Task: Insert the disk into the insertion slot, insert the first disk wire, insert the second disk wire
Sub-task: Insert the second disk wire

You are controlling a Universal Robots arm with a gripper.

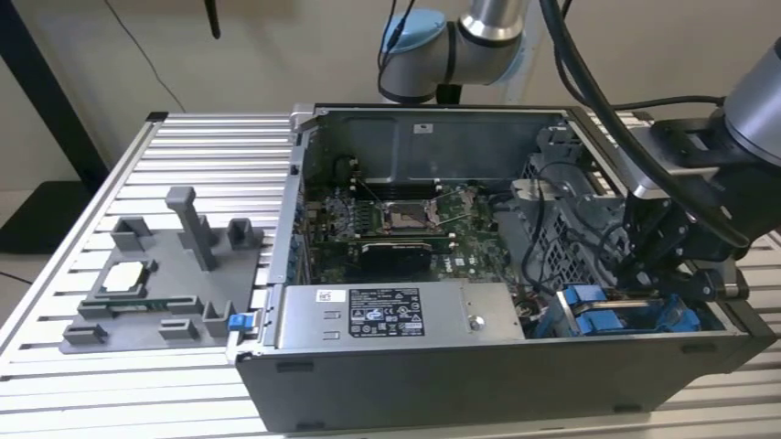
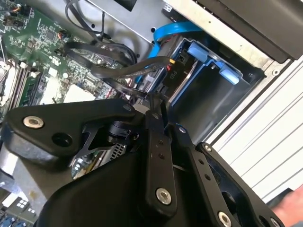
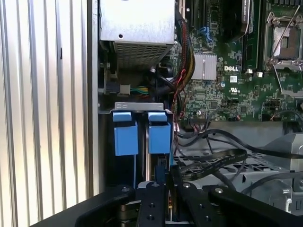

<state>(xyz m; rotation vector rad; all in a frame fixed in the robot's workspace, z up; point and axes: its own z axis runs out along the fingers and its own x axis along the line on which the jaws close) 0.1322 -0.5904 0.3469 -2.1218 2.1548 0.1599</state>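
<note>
The black two-finger gripper (image 2: 154, 101) sits right down at the grey metal drive cage with blue plastic fittings (image 3: 142, 130) in the near corner of the open PC case (image 1: 488, 384). In the second wrist view its fingers look pinched together on a flat black wire connector (image 2: 163, 78) at the back edge of the silver-grey hard drive in its blue carrier frame (image 2: 189, 71), which looks seated in the cage already.

Handling-wise: the drive is stiff and fairly heavy, best held by the plastic frame. The connector is small, light and rigid, but its flat black cable (image 2: 113, 71) is floppy and springy, so the plug body is the place to grip, not the wire. Pins probably bend easily if it goes in crooked.

Further back, the green motherboard (image 1: 403, 219).
</note>
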